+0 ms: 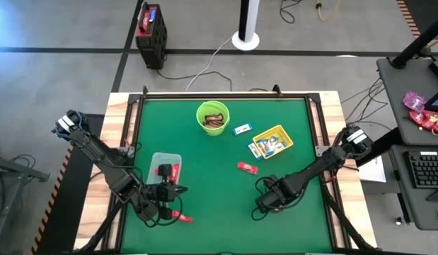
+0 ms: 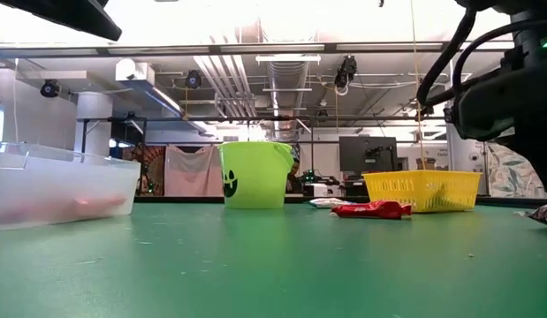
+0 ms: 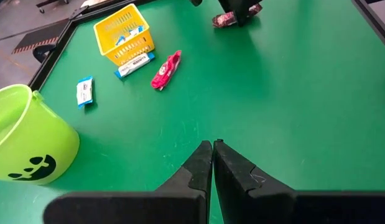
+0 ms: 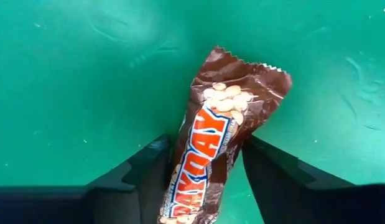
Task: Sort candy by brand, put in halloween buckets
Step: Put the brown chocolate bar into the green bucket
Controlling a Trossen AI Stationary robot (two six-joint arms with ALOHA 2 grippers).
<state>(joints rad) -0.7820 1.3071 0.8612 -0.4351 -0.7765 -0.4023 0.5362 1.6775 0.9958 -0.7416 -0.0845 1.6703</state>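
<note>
The right gripper (image 4: 208, 180) is low over the green table (image 1: 204, 170), near its front right side. Its two fingers (image 4: 139, 171) stand apart, with a brown candy bar (image 4: 220, 134) lying on the table between them. I cannot tell if they squeeze it.

The left gripper (image 3: 213, 168) is at the front left, with its fingers pressed together and nothing between them. The clear tub (image 1: 156, 161) sits just beside it.

A red candy (image 1: 247, 168) lies in the middle. A blue candy (image 1: 241, 129) lies between the green bucket (image 1: 212, 117) and the yellow tray (image 1: 274, 141).
</note>
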